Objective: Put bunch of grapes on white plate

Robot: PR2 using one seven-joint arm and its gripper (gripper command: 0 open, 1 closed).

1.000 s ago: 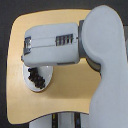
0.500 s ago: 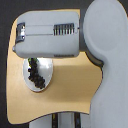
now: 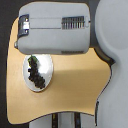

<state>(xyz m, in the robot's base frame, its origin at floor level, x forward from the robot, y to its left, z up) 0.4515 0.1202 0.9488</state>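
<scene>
The white plate [image 3: 46, 65] sits on the tan table towards the exterior view's left. The bunch of grapes [image 3: 35, 73], a dark purple-black cluster, lies on the plate's left half with nothing holding it. My arm's large grey body [image 3: 52, 27] hangs above the plate's far rim and hides it. The gripper end [image 3: 22, 29] is at the arm's left tip, where only dark parts show. Its fingers are hidden, so I cannot tell whether they are open or shut. The gripper is apart from the grapes.
The tan table [image 3: 75, 85] has its edge hidden on the exterior view's right. The robot's grey shoulder and body [image 3: 112, 45] fill the right side. Dark base parts [image 3: 65, 121] show below the table's near edge.
The arm has drawn back from over the plate towards the view's top. The grapes, partly covered by the gripper before, now lie in full view on the plate.
</scene>
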